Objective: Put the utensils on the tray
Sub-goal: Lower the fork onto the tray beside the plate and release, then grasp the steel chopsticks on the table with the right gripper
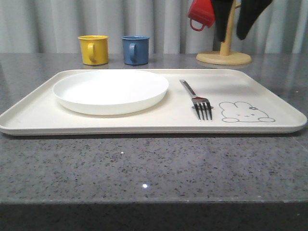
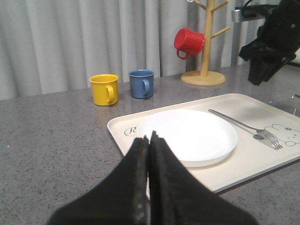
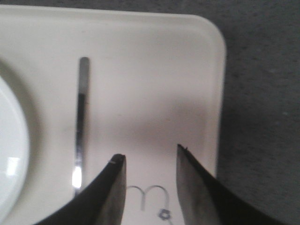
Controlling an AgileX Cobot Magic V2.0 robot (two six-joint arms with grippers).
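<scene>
Between my right gripper's (image 3: 149, 161) parted fingers lay bare tray (image 3: 154, 70); fork (image 3: 80, 126) alongside, probably released; left gripper (image 2: 149, 140) closed, empty.

a yellow mug (image 1: 94, 49) and a blue mug (image 1: 135, 49) stand side by side, just apart, on a speckled grey stone countertop (image 1: 154, 168). to their right, a red mug (image 1: 200, 14) hangs from a wooden mug tree (image 1: 224, 54). pale grey curtains (image 1: 96, 21) hang behind.
</scene>
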